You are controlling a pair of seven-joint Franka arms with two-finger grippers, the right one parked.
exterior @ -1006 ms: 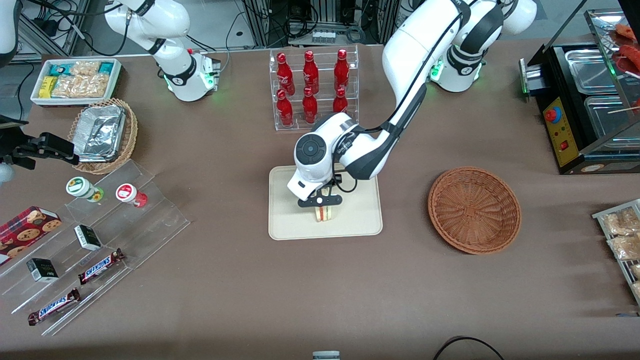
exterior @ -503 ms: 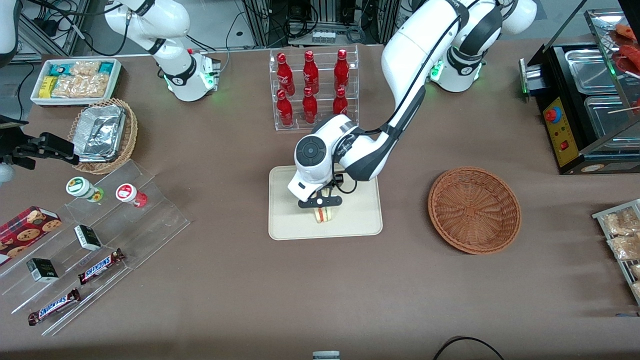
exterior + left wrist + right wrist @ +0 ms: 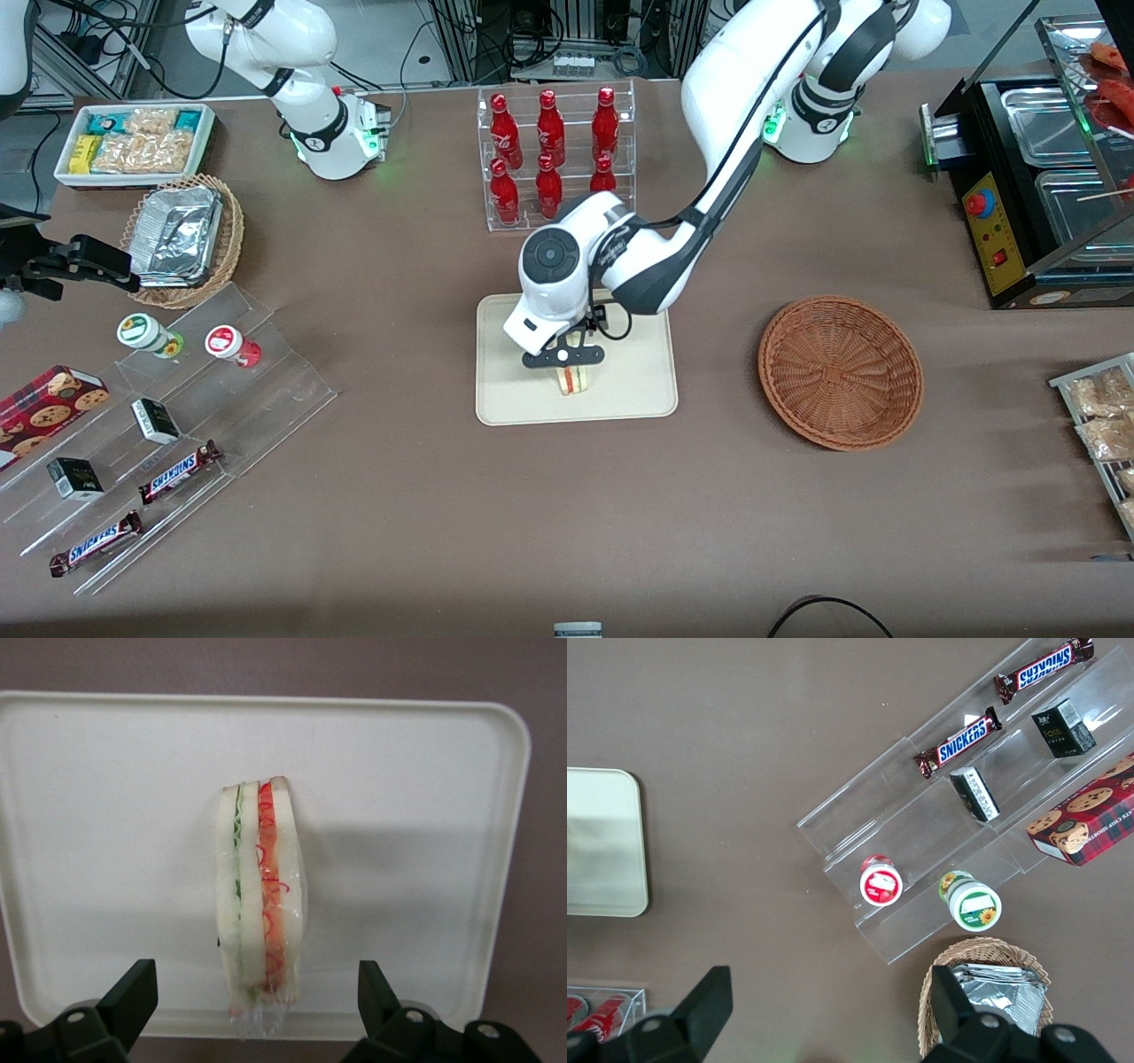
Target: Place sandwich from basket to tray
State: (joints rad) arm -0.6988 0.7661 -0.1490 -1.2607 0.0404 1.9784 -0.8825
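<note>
The gripper [image 3: 564, 356] is seen above the tray [image 3: 514, 399], directly over the sandwich [image 3: 573, 381], with its fingers [image 3: 133, 997] spread wide. In the left wrist view both fingers stand well clear of the sandwich [image 3: 260, 904] on either side, so nothing is gripped or touched. The sandwich is set on its edge on the tray [image 3: 106, 815], inside the rim, with its green and red filling layers turned up toward the wrist camera; clear wrap can be made out at its lower end.

The basket [image 3: 840, 372] is placed at about three o'clock from the tray, toward the working arm's end of the table, apart from the tray, and nothing is seen in it.

Readable writing is limited. "SNICKERS" is printed on two bars [image 3: 178, 472] laid on a clear stepped display [image 3: 221, 399] toward the parked arm's end of the table; the same word is read in the right wrist view [image 3: 961, 744]. A red box printed with cookies [image 3: 49, 403] lies beside that display. The script on the red bottles [image 3: 549, 151], racked at twelve o'clock from the tray, cannot be read.

The table [image 3: 399, 514] has a smooth brown top. A black food warmer with steel pans [image 3: 1036, 177] is stationed at about two o'clock from the basket. Cables and metal framing are visible above the table's top edge.
</note>
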